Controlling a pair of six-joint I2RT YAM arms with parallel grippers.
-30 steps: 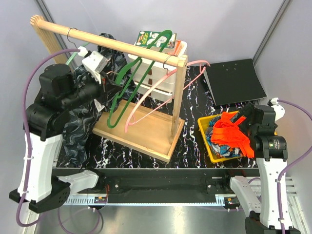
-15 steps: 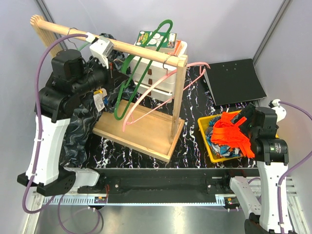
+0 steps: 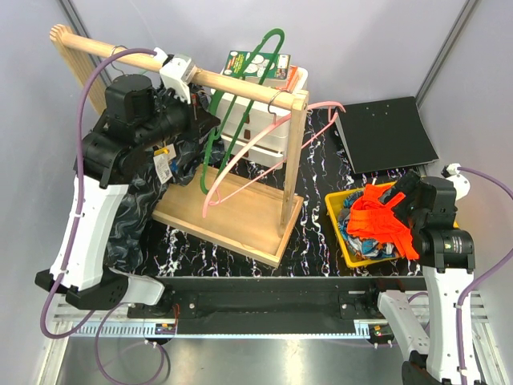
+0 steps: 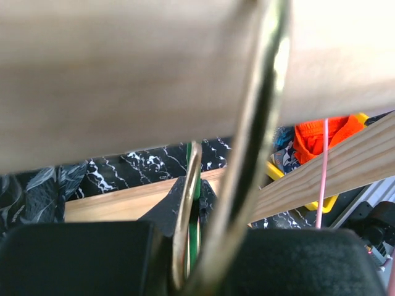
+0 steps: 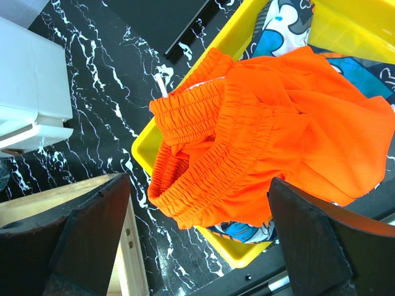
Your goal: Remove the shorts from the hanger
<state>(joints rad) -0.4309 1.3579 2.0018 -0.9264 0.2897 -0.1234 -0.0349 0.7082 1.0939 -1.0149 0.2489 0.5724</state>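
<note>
A dark, crinkled plastic bag lies heaped on the table behind the left end of the wooden rail (image 3: 88, 44). It spreads past the left arm with a paper tag (image 3: 164, 164) on it, and part of it is hidden behind the arm. Close under that stretch of the rail, the left gripper (image 3: 191, 96) has its fingers (image 4: 74, 259) drawn together. The left wrist view shows a metal hook (image 4: 250, 172) running down between them, with the rail filling the frame just above, and the other side of the same hook (image 4: 185, 209) sits just beside it. The plain orange shorts (image 3: 383, 218) lie bunched on top of a yellow bin (image 3: 333, 210) well to the right of the rail, beyond its right post. The blue, orange and white patterned shorts (image 5: 290, 28) lie under them in the same bin. The right gripper (image 5: 197, 182) hovers over the orange shorts with its fingers spread wide apart, clear of the cloth. On the right half of the rail hang a green hanger (image 3: 273, 34) and a pink hanger (image 3: 325, 103), both tilted. Behind the rail stands a white drawer unit (image 3: 240, 120) with a green box (image 3: 252, 62) on top. Below the rail the wooden base (image 3: 232, 216) of the rack rests on a black marbled tabletop (image 3: 313, 241), and a black board (image 3: 385, 132) lies off to the right of the rail.
</note>
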